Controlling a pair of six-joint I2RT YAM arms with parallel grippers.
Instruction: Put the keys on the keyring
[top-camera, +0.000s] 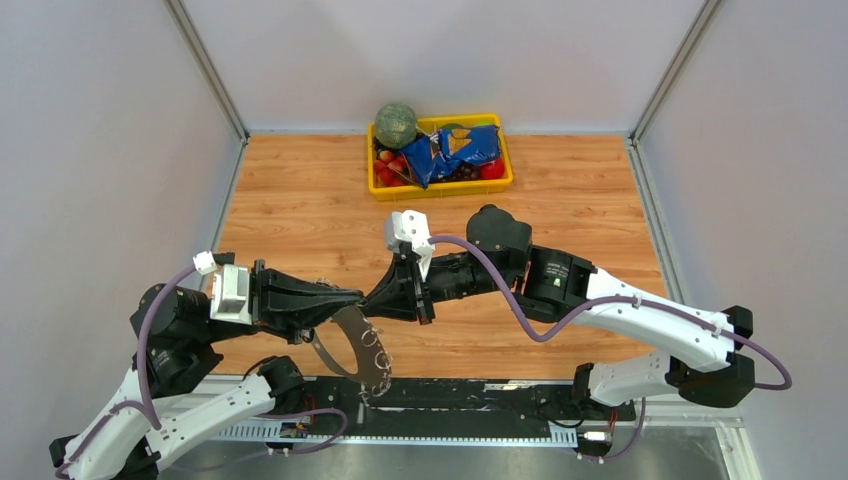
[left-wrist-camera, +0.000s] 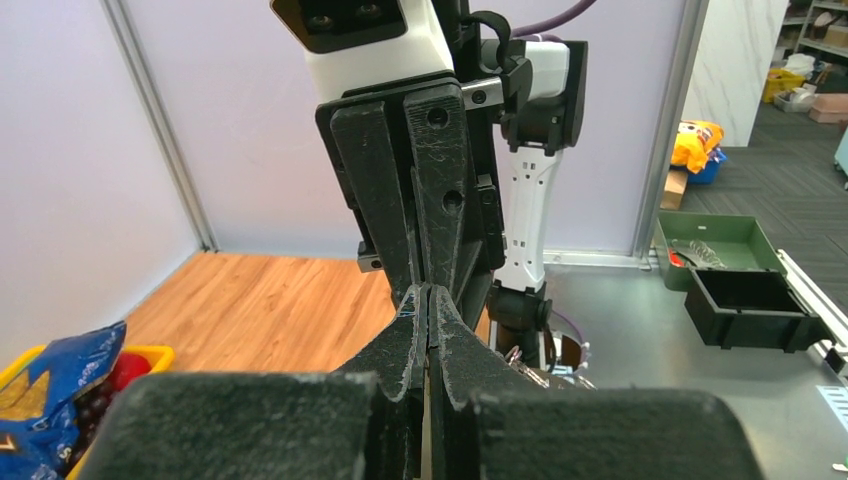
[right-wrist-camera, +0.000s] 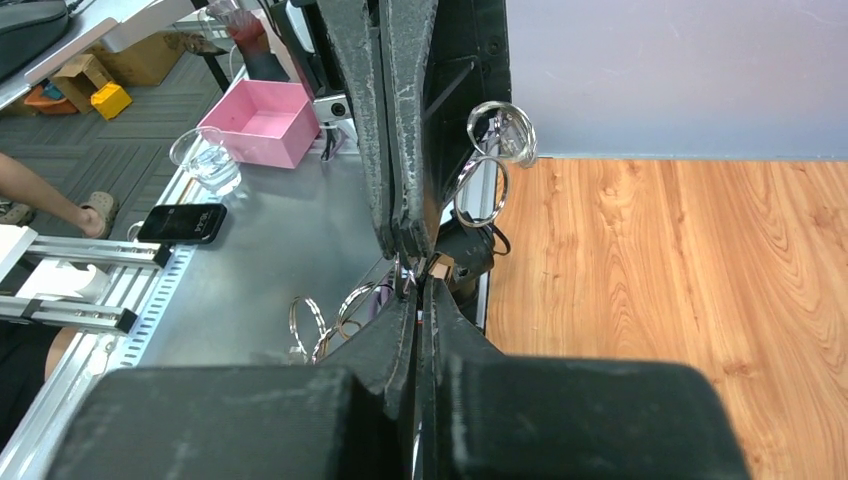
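Note:
The keyring (top-camera: 372, 352) hangs in the air over the table's near edge, a thin silver loop fringed with small rings. It hangs from the spot where my two grippers meet tip to tip. My left gripper (top-camera: 357, 297) is shut there, and the wire runs out from its tips in the right wrist view. My right gripper (top-camera: 373, 300) is shut too; what its pads hold is hidden. Small rings (right-wrist-camera: 489, 132) show beside the left fingers (right-wrist-camera: 392, 120). The left wrist view shows my left gripper (left-wrist-camera: 428, 292) under the right fingers (left-wrist-camera: 440, 190). The keys are hidden.
A yellow tray (top-camera: 372, 186) at the back holds a green melon (top-camera: 395, 124), a blue bag (top-camera: 456, 153) and red fruit. Off the table are a green bin (left-wrist-camera: 700, 235), a black bin (left-wrist-camera: 745, 305), a pink box (right-wrist-camera: 262, 120) and a phone (right-wrist-camera: 182, 222).

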